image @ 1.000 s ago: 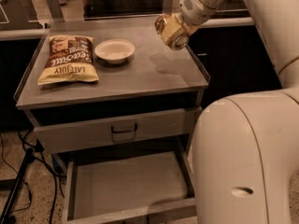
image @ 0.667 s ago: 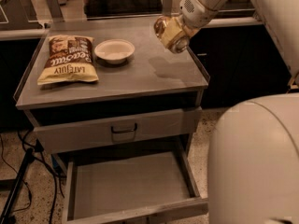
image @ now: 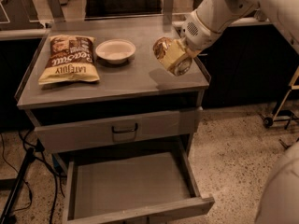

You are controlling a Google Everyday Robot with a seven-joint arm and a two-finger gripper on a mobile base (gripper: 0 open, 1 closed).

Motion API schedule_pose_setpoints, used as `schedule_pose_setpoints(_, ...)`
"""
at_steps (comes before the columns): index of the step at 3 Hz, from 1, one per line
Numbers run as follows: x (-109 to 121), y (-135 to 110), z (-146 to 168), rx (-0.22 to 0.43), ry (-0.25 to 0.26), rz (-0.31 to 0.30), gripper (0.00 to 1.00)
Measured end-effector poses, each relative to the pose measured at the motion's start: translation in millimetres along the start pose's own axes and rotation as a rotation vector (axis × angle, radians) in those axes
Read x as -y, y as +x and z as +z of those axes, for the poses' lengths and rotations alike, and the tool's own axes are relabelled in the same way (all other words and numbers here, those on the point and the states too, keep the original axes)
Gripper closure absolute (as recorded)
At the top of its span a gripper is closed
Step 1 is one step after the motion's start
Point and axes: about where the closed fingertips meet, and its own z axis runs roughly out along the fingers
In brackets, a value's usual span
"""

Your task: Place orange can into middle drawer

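Since the earlier frame, the orange can [image: 171, 56] has come down and forward, and the robot's white body has cleared out of the foreground. Your tool [image: 183, 50] hangs over the right front part of the worktop [image: 126, 78], clamped on the can, which is tilted with a silver end facing the front right. The can is clear of the surface, casting a shadow beneath it.

So the pickup looks done, while the carry and the drop are left: you have yet to bring the can past the front edge and down to the middle drawer [image: 131, 181], which is well below and to the left.

That drawer is pulled fully out and its grey floor holds nothing. Above it, the drawer with the dark handle [image: 74, 134] is shut. The white bowl [image: 115, 50] looks empty, and it sits just beside the chip bag [image: 69, 59], which lies flat.
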Motion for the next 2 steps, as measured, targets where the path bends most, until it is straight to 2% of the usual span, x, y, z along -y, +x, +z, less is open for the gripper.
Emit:
schedule_pose_setpoints(1, -11, -1, 0, 0.008, 0.017, -0.032, 1.0)
schedule_pose_setpoints(2, -31, 15, -5, 0.018, 0.017, -0.041, 1.0)
